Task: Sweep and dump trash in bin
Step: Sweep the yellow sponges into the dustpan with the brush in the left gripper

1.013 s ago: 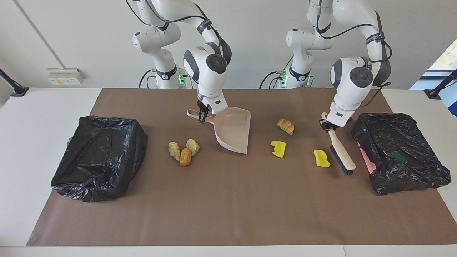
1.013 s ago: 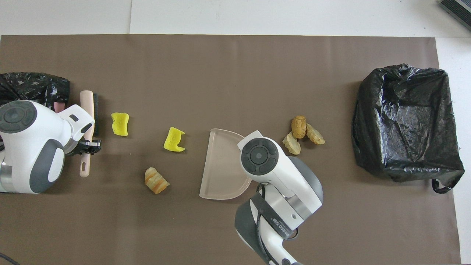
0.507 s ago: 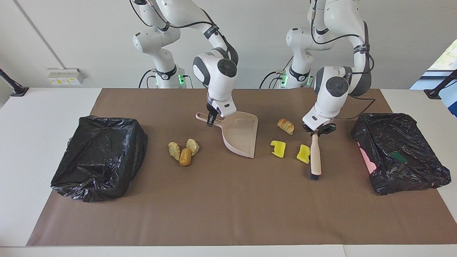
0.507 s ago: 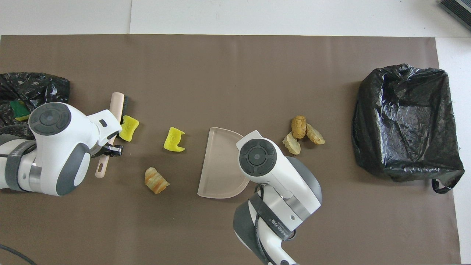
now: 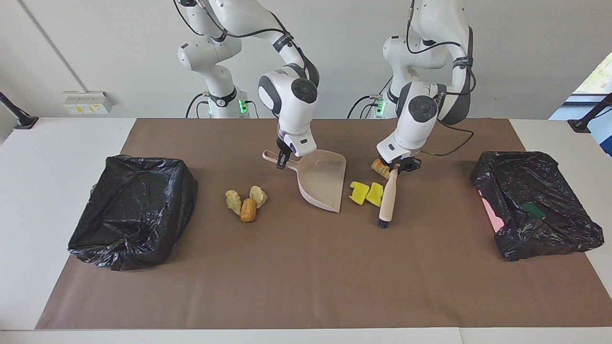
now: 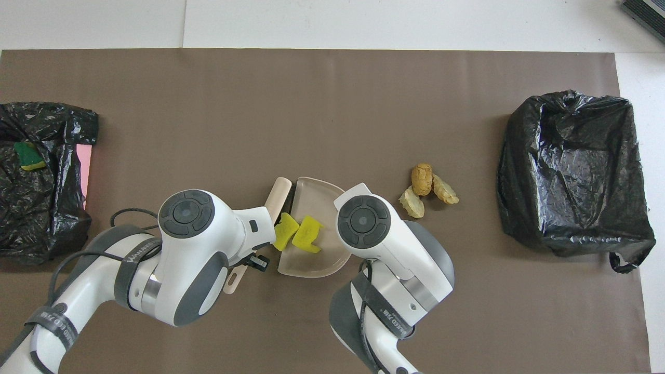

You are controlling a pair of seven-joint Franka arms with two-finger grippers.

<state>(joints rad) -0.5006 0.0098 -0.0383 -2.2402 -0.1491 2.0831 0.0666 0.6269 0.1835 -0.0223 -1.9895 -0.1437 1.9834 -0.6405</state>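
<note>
You are mid-sweep: the left gripper [image 5: 398, 167] is clamped on the brush [image 5: 387, 199] handle, bristles against the two yellow scraps [image 5: 366, 193] at the dustpan [image 5: 323, 181] mouth. The right gripper [image 5: 283, 159] grips the dustpan handle, pan flat on the mat. Next, push both scraps fully inside. One bread chunk [image 5: 380, 167] lies beside the left gripper; three bread chunks [image 5: 246, 202] lie toward the right arm's bin [image 5: 134, 210]. Both arms reach down steeply.

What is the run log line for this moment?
left tool: holds brush | right tool: holds dustpan | yellow scraps: at dustpan mouth
</note>
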